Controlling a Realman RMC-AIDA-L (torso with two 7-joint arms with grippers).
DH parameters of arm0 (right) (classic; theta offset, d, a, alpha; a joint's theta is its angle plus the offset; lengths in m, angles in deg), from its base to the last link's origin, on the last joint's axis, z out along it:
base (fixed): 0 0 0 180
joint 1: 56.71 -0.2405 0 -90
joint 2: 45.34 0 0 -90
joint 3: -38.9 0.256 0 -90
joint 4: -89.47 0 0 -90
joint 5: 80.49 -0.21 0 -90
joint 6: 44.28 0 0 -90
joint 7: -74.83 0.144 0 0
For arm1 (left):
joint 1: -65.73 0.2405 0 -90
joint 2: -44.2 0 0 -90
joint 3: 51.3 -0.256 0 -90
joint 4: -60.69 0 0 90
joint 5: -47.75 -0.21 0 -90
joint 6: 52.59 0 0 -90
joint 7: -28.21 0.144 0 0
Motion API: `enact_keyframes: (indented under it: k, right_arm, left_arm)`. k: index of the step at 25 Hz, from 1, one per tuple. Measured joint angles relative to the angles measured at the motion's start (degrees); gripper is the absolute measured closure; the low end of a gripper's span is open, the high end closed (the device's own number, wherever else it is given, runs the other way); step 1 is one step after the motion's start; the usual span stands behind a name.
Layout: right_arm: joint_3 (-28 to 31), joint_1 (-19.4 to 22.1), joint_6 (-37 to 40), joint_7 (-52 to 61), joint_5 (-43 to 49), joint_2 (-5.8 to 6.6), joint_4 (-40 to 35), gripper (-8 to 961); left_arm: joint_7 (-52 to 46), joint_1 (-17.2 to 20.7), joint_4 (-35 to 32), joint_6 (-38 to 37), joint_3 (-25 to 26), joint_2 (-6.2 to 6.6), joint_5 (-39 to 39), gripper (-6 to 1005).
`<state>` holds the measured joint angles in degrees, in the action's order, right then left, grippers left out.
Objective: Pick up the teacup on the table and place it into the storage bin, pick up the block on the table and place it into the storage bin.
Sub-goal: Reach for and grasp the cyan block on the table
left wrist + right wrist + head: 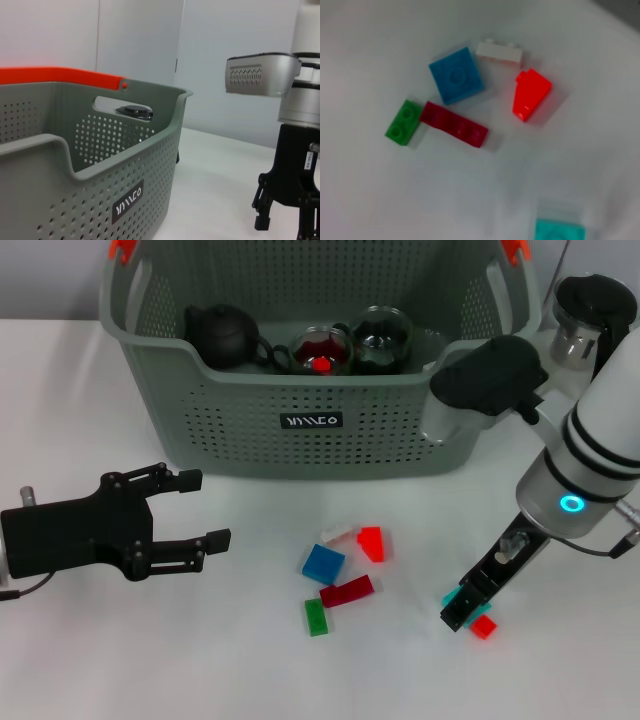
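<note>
The head view looks forward and steeply down from above onto the table (250, 680), taking in the storage bin (300, 455) at the far side, both arms and the loose blocks. The left wrist view sits low, near table level, facing across the bin's labelled front wall (100, 200) from close by, with the right arm behind it. The right wrist view looks straight down from close above the table, onto the blue block (456, 75) and its neighbours. That same blue block (323, 563) shows in the head view, left of the right hand (462, 612).
</note>
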<state>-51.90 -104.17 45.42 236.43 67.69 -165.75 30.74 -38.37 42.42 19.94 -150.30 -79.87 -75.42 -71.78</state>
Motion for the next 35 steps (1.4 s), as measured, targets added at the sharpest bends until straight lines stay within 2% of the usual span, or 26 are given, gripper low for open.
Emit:
enact_keyframes:
  k: [10,26,29,34,35]
  right_arm:
    - [-2.7,-0.7,-5.4,0.3,0.0,-0.15,3.0,60]
    - [-7.2,-0.9,-7.3,0.6,-0.2,-0.35,3.7,118]
    - [-7.3,-1.0,-7.3,1.0,-0.2,-0.35,3.7,325]
    - [-7.5,-1.1,-7.4,1.2,0.0,-0.45,3.7,479]
    - [-7.7,-1.1,-7.4,1.3,0.0,-0.44,3.7,483]
  left_arm:
    - [0.2,-0.1,0.1,0.1,0.0,0.0,0.0,162]
    - [0.0,0.0,0.3,0.5,0.0,-0.18,0.0,162]
    - [0.0,0.0,0.3,0.5,0.0,-0.18,0.0,162]
    - [0.1,-0.1,0.2,0.6,0.0,-0.14,0.0,163]
    - [0.1,-0.1,0.2,0.7,0.0,-0.13,0.0,163]
